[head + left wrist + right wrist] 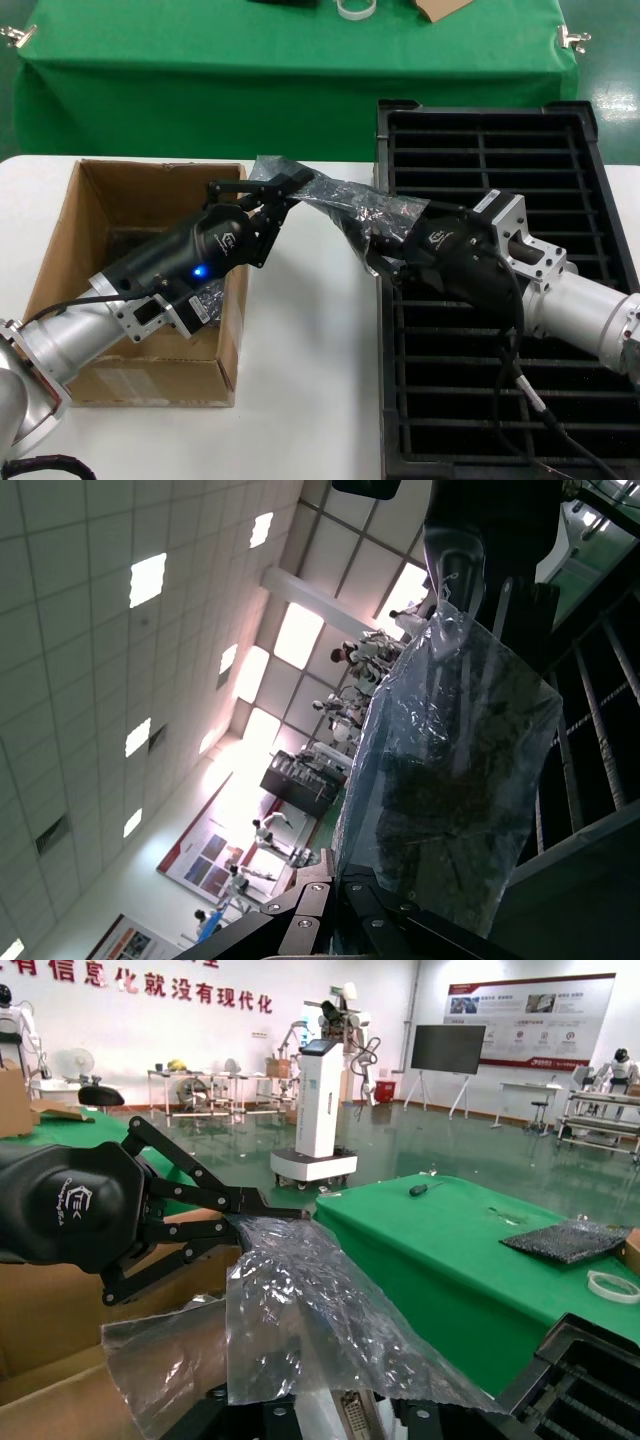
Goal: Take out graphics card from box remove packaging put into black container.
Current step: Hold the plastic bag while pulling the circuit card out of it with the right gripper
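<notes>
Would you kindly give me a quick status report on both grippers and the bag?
Left gripper shut on packaging above the box edge. Right gripper is open at the other end beside black container. Nothing in the way.

box: sitting on the table's left part
black container: lying right of the box, well apart
packaging: hanging in the air between box and container
left gripper: reaching over the box's right wall, at the packaging's left end
right gripper: sitting over the container's left edge, at the packaging's right end
</notes>
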`<state>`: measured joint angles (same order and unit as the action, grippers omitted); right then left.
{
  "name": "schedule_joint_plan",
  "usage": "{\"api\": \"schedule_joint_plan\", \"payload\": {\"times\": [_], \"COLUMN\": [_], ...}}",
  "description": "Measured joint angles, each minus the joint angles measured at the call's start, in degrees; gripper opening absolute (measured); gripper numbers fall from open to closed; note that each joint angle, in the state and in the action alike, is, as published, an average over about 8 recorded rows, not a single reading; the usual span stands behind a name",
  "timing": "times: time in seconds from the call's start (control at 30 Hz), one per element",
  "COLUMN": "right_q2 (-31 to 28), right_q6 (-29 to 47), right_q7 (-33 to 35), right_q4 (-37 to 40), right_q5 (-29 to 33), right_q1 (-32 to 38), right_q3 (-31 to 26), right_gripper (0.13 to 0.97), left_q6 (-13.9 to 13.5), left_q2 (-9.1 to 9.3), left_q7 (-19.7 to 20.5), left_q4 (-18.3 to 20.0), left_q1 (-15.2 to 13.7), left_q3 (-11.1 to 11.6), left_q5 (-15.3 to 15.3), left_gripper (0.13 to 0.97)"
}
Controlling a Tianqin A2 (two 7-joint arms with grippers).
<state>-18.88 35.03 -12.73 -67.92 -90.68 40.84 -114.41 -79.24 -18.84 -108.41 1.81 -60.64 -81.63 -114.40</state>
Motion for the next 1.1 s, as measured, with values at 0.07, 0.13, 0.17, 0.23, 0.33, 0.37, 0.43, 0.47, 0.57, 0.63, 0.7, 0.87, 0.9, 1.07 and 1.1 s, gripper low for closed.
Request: {"api": "schedule_joint_plan", "payload": {"times": [0.07, 0.13, 0.17, 0.23, 0.33, 0.37, 0.43, 0.47, 0.57, 0.63, 0.7, 0.87, 0.9, 1.07, 1.1], "right_q2": [0.05, 0.09, 0.10, 0.12, 0.13, 0.12, 0.09, 0.07, -0.02, -0.11, -0.21, -0.43, -0.45, -0.49, -0.48], "right_q6": [0.08, 0.16, 0.21, 0.30, 0.40, 0.43, 0.44, 0.44, 0.34, 0.21, 0.04, -0.41, -0.50, -0.82, -0.86], "right_q7": [0.12, 0.23, 0.27, 0.33, 0.34, 0.32, 0.25, 0.20, -0.07, -0.34, -0.65, -1.47, -1.61, -2.12, -2.18], "right_q4": [0.22, 0.43, 0.52, 0.64, 0.69, 0.66, 0.53, 0.43, -0.04, -0.47, -0.93, -2.03, -2.21, -2.76, -2.79], "right_q5": [-0.12, -0.22, -0.26, -0.32, -0.32, -0.31, -0.24, -0.19, 0.04, 0.28, 0.55, 1.31, 1.44, 1.98, 2.04], "right_q1": [0.10, 0.20, 0.25, 0.34, 0.41, 0.42, 0.38, 0.34, 0.14, -0.04, -0.23, -0.68, -0.74, -0.97, -0.99], "right_q3": [0.05, 0.08, 0.09, 0.09, 0.04, 0.01, -0.05, -0.09, -0.22, -0.32, -0.42, -0.65, -0.69, -0.83, -0.84], "right_gripper": [0.276, 0.308, 0.323, 0.355, 0.386, 0.398, 0.423, 0.435, 0.471, 0.484, 0.468, 0.431, 0.423, 0.360, 0.345], "left_q6": [0.19, 0.38, 0.46, 0.60, 0.74, 0.76, 0.77, 0.76, 0.71, 0.69, 0.68, 0.77, 0.85, 1.51, 1.63], "left_q2": [-0.03, -0.06, -0.07, -0.10, -0.17, -0.20, -0.26, -0.29, -0.36, -0.40, -0.42, -0.47, -0.49, -0.54, -0.56], "left_q7": [0.00, 0.00, 0.00, -0.02, -0.05, -0.07, -0.11, -0.14, -0.26, -0.36, -0.47, -0.76, -0.82, -0.95, -0.90], "left_q4": [-0.04, -0.08, -0.09, -0.12, -0.14, -0.15, -0.15, -0.15, -0.15, -0.14, -0.14, -0.16, -0.18, -0.31, -0.34], "left_q1": [-0.02, -0.03, -0.03, -0.03, 0.01, 0.02, 0.07, 0.10, 0.18, 0.23, 0.27, 0.31, 0.33, 0.44, 0.47], "left_q3": [-0.01, -0.02, -0.02, -0.01, -0.01, 0.00, 0.00, 0.01, 0.00, 0.00, -0.01, -0.02, -0.01, 0.04, 0.04], "left_q5": [0.02, 0.03, 0.04, 0.04, 0.05, 0.05, 0.05, 0.05, 0.06, 0.08, 0.09, 0.11, 0.11, 0.08, 0.08], "left_gripper": [0.139, 0.139, 0.139, 0.139, 0.139, 0.139, 0.139, 0.139, 0.139, 0.139, 0.139, 0.139, 0.139, 0.139, 0.139]}}
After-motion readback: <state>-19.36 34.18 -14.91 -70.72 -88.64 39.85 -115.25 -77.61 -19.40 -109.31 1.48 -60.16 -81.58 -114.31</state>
